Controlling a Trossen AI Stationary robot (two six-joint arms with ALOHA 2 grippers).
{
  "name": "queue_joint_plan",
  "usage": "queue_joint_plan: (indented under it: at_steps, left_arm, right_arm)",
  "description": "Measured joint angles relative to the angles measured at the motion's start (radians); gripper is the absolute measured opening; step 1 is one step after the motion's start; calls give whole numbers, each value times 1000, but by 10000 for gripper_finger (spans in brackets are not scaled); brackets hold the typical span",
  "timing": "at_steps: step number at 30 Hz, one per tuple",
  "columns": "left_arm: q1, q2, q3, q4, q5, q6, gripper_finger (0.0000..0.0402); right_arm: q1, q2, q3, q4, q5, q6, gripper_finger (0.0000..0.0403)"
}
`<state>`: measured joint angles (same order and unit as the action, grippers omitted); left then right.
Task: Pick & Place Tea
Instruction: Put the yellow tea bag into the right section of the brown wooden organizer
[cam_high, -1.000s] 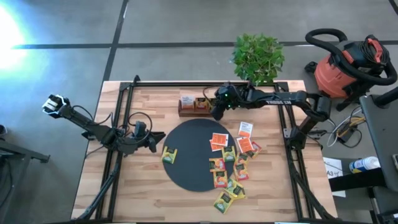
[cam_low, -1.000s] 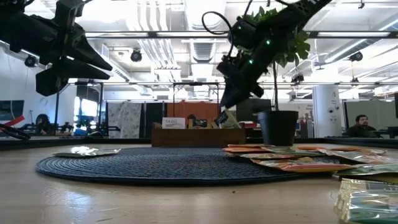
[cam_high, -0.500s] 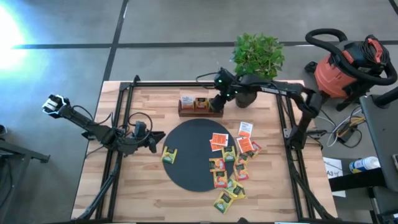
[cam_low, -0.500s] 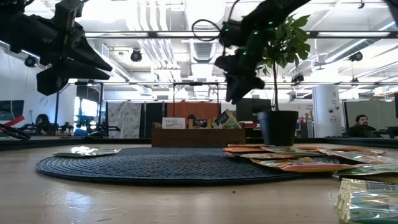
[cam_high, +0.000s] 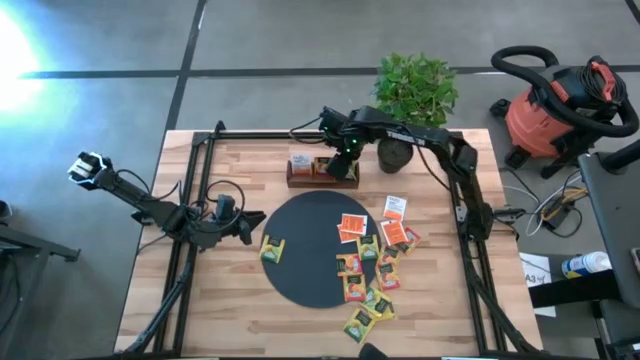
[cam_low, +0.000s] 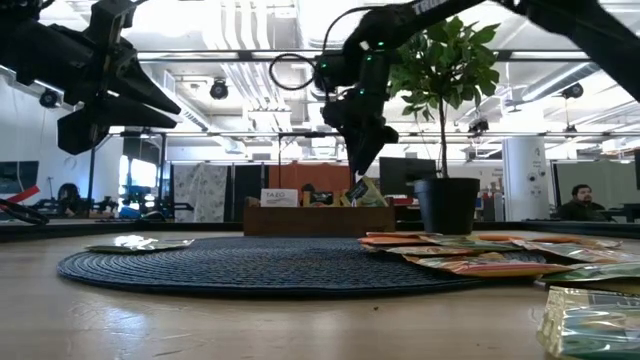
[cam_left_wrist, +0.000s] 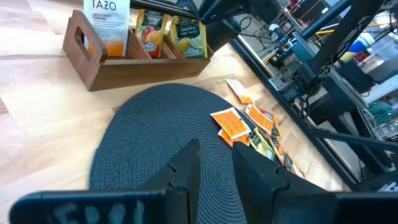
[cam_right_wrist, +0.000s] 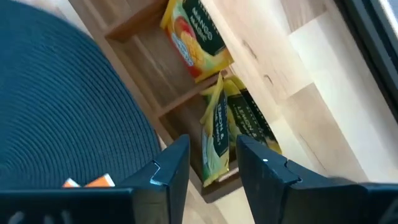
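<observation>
A: where's the tea at?
B: green sachets (cam_right_wrist: 231, 127) sit in the wooden box's (cam_high: 322, 172) end slot, rest scattered by the mat (cam_high: 312, 252). Right gripper (cam_right_wrist: 211, 158) hangs above them, fingers parted, empty. Left gripper (cam_left_wrist: 216, 163) released too, near the mat's edge.

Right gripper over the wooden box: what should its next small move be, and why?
Probably close on the green tea sachet in the box. The right gripper is open and empty above the wooden box, where a green sachet already stands.

woven matt mat (cam_high: 318, 250), wood box (cam_high: 322, 178).
</observation>
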<state>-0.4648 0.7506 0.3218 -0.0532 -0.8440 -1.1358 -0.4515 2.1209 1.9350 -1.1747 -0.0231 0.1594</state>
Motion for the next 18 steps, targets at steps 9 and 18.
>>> queue_joint_plan:
  at_steps: [9, 18]
  left_arm:
    - [0, 0, 0, 0, 0, 6, 90]
    - [0, 0, 0, 0, 9, 7, 90]
  right_arm:
    - [1, 138, 190, -163, 28, -31, 116]
    - [2, 185, 238, -234, 31, -85, 73]
